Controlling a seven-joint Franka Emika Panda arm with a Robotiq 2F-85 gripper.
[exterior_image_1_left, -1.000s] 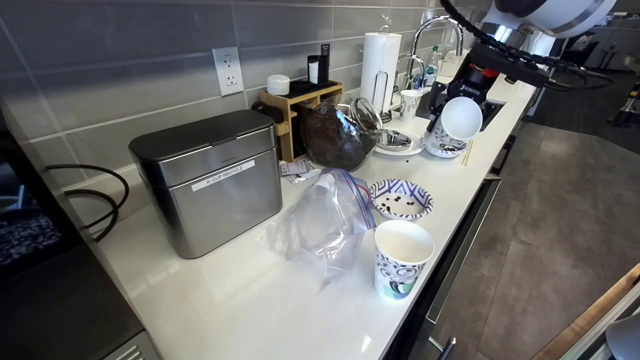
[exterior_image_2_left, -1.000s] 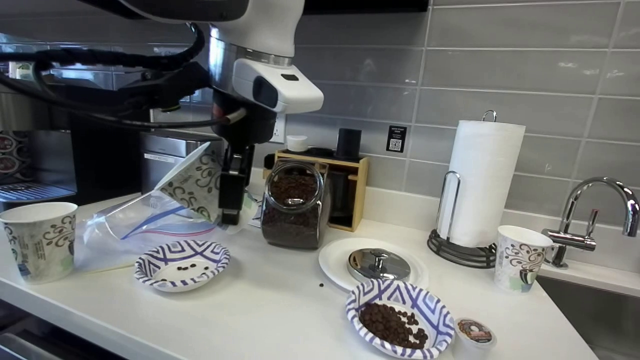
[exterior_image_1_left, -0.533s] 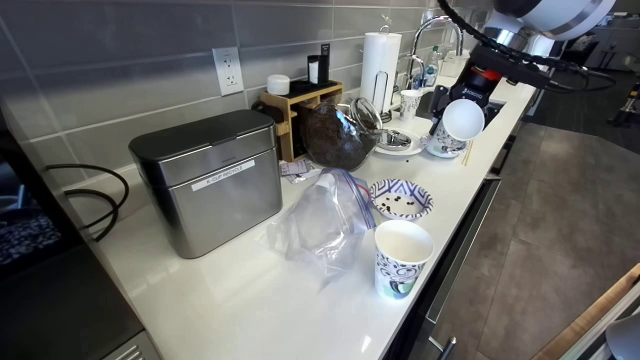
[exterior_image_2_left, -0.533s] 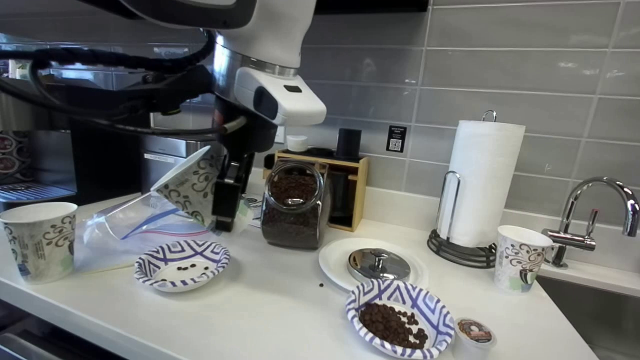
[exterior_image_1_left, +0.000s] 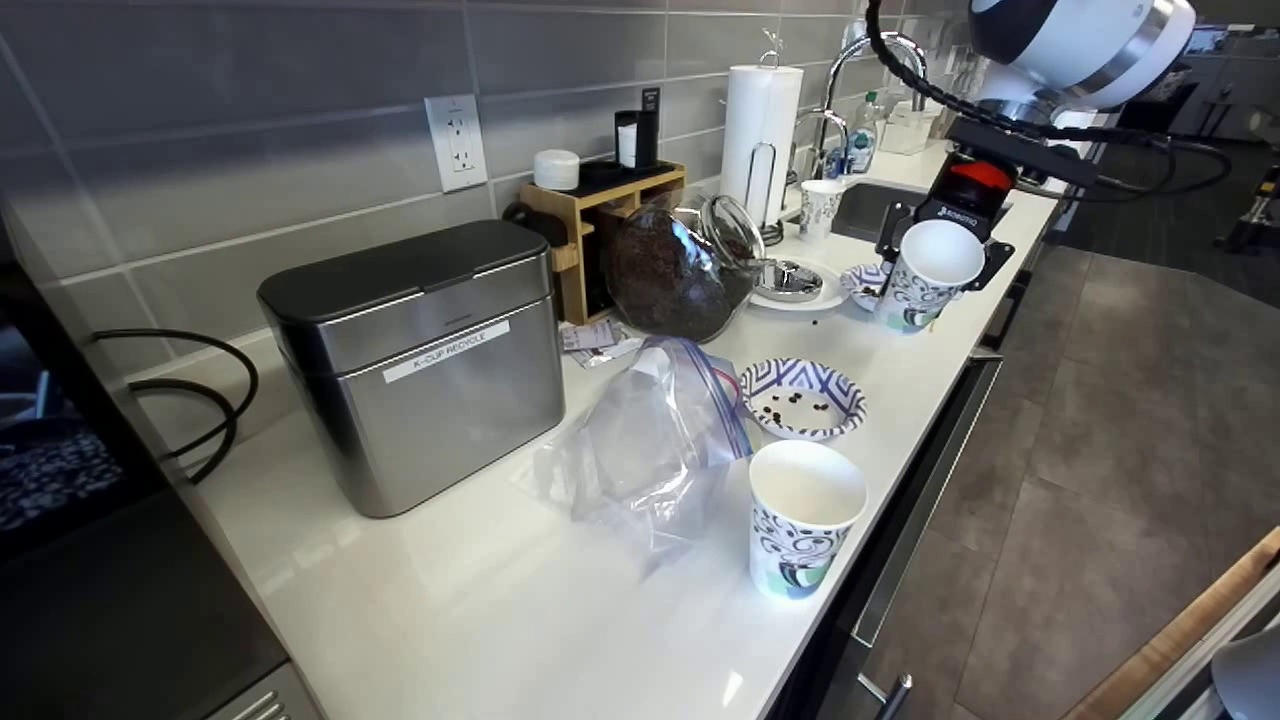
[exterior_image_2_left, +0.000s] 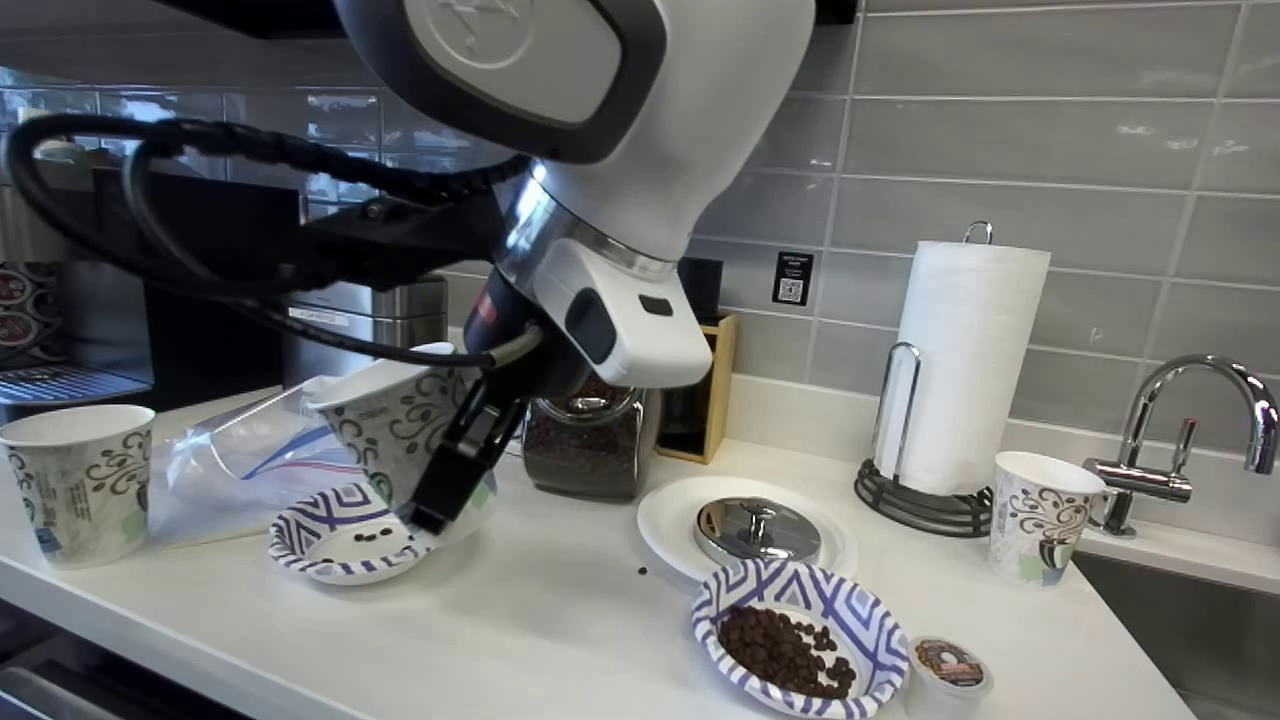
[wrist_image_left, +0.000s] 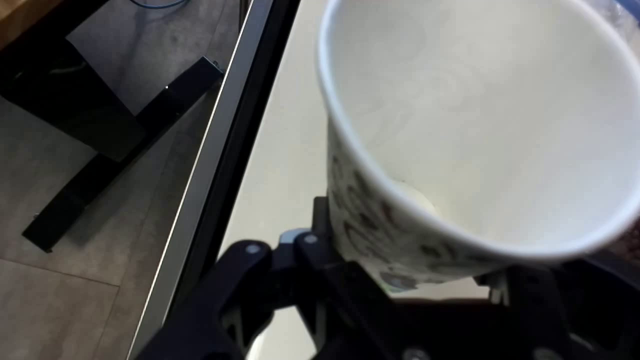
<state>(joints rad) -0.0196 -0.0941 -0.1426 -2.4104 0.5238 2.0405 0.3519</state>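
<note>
The gripper (exterior_image_1_left: 935, 265) pinched a vine-patterned paper cup (exterior_image_1_left: 912, 298) in the upper right of an exterior view, fingers on opposite sides of its body below the rim. That hold presumably kept the mouth unblocked; the cup leaned, mouth upward. At the middle of an exterior view, a bean-filled glass jar (exterior_image_2_left: 590, 460) stood on the counter (exterior_image_2_left: 560, 620), and a chrome lid (exterior_image_2_left: 740, 540), probably the jar's own, rested on a white plate (exterior_image_2_left: 665, 525), likely to keep it clean.

The wrist view alone looked deep into the held cup: pale inner walls, nothing dark seen, though the near rim hid part of the base. A coffee pod (exterior_image_2_left: 950, 662) showed only at the lower right of an exterior view, beside a blue-patterned paper bowl (exterior_image_2_left: 868, 628) whose heap of coffee beans (exterior_image_2_left: 775, 650) lay plainly exposed. In an exterior view the held cup partly covered that bowl, yet the K-Cup recycle bin (exterior_image_1_left: 455, 400) at left stood in full sight, its label legible.
</note>
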